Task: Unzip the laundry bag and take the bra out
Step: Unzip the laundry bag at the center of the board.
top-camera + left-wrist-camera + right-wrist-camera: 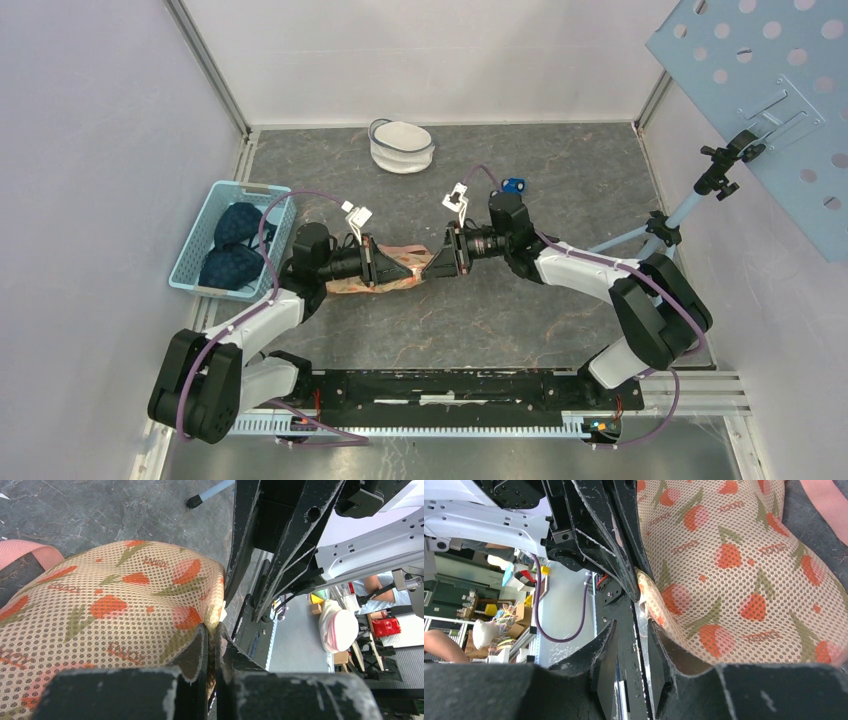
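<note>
The mesh laundry bag [345,286], cream with red flower print, lies at the table's middle between both grippers. In the left wrist view the left gripper [214,630] is shut on a pinched edge of the bag [110,605]. The right gripper [631,630] faces it closely, with its jaws a little apart and nothing between them. The bag [734,570] lies against the outer side of one right finger. A pink strap loop of the bag shows at the bag's far end. The zip is not visible.
A light blue basket [195,250] at the left holds dark blue garments [238,225]. A white round mesh pouch [402,145] stands at the back centre. A camera stand [690,200] and a perforated blue panel [780,90] are at the right.
</note>
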